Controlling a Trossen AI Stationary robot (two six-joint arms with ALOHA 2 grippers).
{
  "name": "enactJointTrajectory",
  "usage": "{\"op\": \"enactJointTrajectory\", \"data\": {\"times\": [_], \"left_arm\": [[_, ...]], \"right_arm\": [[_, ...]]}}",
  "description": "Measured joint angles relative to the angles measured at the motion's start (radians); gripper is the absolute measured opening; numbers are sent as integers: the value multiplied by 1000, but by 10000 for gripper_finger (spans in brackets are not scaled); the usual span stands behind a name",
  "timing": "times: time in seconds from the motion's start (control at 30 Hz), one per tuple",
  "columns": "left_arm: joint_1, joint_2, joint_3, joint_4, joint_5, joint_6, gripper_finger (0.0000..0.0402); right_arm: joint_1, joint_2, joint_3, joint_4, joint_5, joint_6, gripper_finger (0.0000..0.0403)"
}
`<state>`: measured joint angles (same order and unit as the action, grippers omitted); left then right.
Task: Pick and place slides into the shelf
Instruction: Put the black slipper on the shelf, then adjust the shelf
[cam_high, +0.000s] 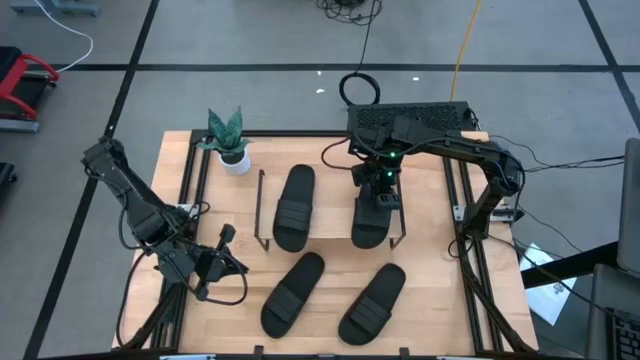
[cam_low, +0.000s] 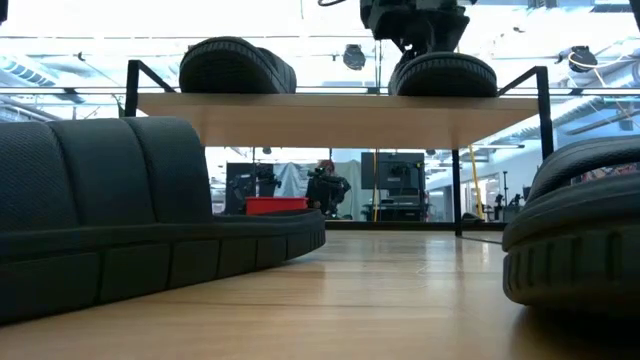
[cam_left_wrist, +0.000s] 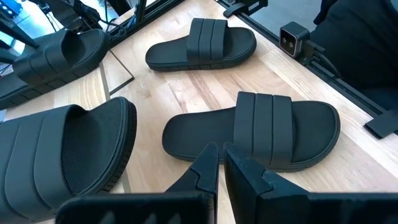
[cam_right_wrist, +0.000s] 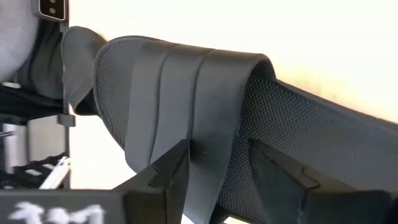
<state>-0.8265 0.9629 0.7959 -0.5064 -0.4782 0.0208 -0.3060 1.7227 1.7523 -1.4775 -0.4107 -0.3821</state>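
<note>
The high view looks straight down on the whole desk (cam_high: 430, 262); the low view sits at desk level, facing under the shelf (cam_low: 340, 106). Each wrist view looks closely past its own end effector, the right 1 (cam_right_wrist: 214, 165) sharing the shelved slide (cam_high: 372, 220) with both.

I am working in a robotics lab: a wooden surface (cam_high: 430, 275) on a grey tiled floor (cam_high: 250, 40), trailing cables (cam_high: 465, 40), and equipment racks (cam_low: 400, 195) behind glass partitions.

Matte black slides (cam_high: 294, 205); light wood shelf (cam_low: 340, 108) top.
</note>
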Motion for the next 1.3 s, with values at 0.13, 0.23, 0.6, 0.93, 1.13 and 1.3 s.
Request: {"op": "enactJointTrajectory", "data": {"times": [0.13,0.23,0.6,0.93,1.13,1.3], "left_arm": [[0,0,0,0,0,0,26],[0,0,0,0,0,0,26],[1,0,0,0,1,0,26],[1,0,0,-2,-2,6,26],[0,0,0,-2,-6,3,26],[0,0,0,-2,2,2,26]], "right_arm": [[0,-40,0,1,7,0,166],[0,-82,0,7,13,3,166],[47,-252,0,21,278,138,141],[112,-361,-33,-90,535,406,10],[107,-369,-252,-49,593,430,2],[61,-370,-375,-4,595,441,1]]}}
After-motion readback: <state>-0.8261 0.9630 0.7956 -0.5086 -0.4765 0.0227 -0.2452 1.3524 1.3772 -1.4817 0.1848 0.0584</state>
